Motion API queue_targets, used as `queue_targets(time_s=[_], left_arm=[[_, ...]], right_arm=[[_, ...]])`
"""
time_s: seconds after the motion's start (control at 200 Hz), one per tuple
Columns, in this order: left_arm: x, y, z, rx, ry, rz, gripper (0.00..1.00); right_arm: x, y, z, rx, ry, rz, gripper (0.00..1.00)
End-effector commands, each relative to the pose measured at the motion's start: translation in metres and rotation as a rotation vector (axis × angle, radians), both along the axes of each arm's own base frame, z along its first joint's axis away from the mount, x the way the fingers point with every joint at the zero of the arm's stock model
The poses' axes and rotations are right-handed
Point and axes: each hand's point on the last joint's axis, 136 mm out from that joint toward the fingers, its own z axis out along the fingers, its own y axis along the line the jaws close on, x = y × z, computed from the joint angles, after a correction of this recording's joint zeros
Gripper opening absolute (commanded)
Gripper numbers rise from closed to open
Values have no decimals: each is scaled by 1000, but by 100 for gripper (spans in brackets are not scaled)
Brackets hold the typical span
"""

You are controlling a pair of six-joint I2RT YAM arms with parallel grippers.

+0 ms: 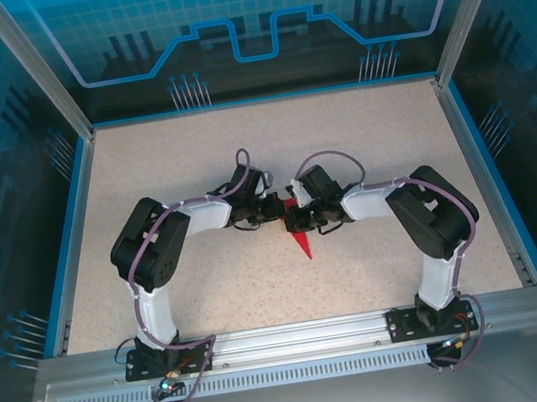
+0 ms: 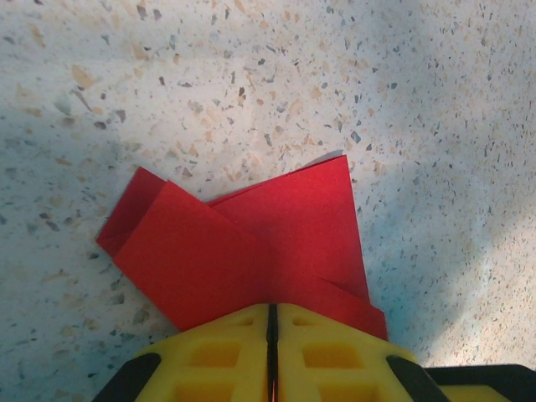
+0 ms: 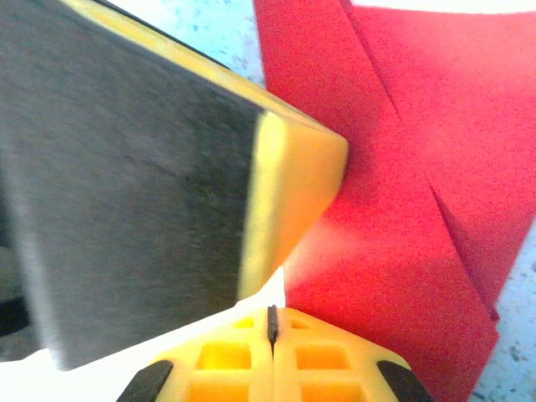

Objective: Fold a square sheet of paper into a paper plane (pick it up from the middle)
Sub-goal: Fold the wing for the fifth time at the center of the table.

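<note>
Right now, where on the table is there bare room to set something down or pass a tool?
Free: the far table strip along the back wall; the near strip between the paper plane and the front rail. Crowded: centre, where left tool and right tool meet on it.

You see the paper plane [image 2: 251, 243] in matt red creased paper, on a table [image 2: 251, 84] of speckled, matt stone-look laminate. The left gripper [image 2: 270, 311] has fingers [image 2: 218, 356] of smooth yellow plastic.

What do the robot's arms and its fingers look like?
The left arm and right arm have white links between bulky black rounded joints, with thin purplish-grey cables looping alongside. The fingers are yellow blocks moulded with square pockets.
</note>
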Motion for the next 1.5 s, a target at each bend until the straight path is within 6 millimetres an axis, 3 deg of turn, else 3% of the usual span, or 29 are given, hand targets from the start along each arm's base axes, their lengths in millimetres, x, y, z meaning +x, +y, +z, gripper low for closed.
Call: queue_targets(time_s=[0.0, 0.125, 0.165, 0.4, 0.55, 1.04, 1.495], left_arm=[[-8, 24, -36, 124, 73, 55, 10], [-9, 29, -40, 152, 95, 82, 10], [-10, 32, -42, 161, 106, 99, 10], [-13, 41, -52, 199, 150, 157, 10], [-15, 46, -56, 225, 162, 173, 10], [-14, 49, -59, 248, 169, 182, 9], [-10, 48, -56, 251, 165, 180, 9]], right_arm=[[-11, -5, -14, -59, 28, 35, 3], [-27, -7, -18, -69, 64, 79, 3], [-42, -17, -27, -90, 100, 89, 3], [-89, -37, -33, -100, 196, 138, 3], [-108, -49, -35, -125, 225, 137, 3], [-146, -71, -37, -174, 280, 115, 4], [-156, -76, -29, -176, 267, 118, 4]])
